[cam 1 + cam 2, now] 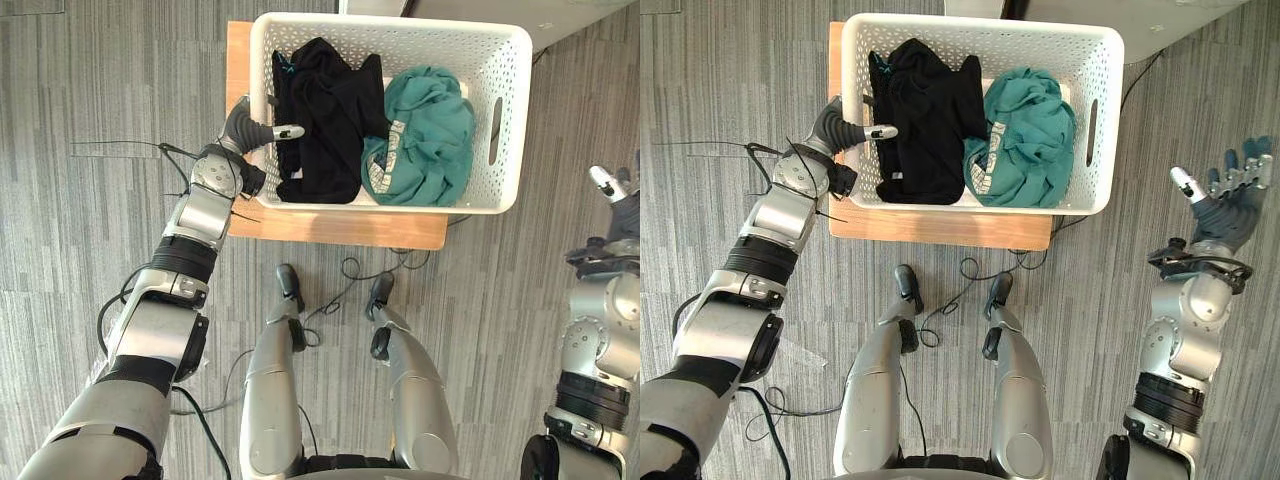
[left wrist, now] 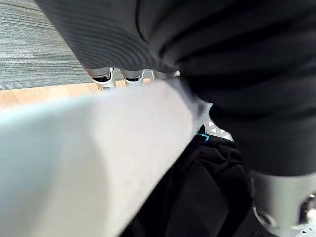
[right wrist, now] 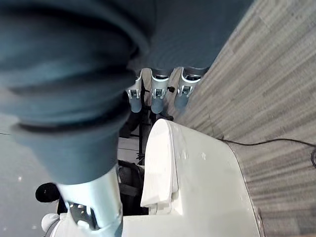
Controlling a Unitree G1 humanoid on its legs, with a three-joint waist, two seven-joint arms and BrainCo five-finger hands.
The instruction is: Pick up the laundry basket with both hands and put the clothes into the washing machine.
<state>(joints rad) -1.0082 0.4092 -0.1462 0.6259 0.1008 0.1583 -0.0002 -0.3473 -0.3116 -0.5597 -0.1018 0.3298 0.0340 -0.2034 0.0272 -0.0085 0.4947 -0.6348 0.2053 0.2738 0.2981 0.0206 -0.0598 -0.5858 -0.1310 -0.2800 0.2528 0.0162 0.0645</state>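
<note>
Laundry basket [image 1: 400, 30] is white and perforated, parked on a low wooden board [image 1: 340, 228] on the grey carpet [image 1: 100, 80], straight ahead of the robot.

Starting from the left: the left hand [image 1: 247, 128] is right up against the basket's left wall. Its thumb [image 1: 287, 131] is hooked over the rim and pokes inside, touching the black clothes [image 1: 325, 120]. In the left wrist view the fingers [image 2: 103, 78] run down the outside and disappear behind the rim. I can't see their tips, but it looks like the wall is between the open thumb and fingers, not pinched.

Inside, the black pile fills the left half and a bunched-up teal garment [image 1: 430, 135] sits in the right half, the two touching in the middle.

Over on the right, the right hand [image 1: 1228, 210] is held up above the carpet, well apart from the basket, fingers spread and holding nothing. The right wrist view shows a white appliance [image 3: 197, 187] past its fingers.
</note>
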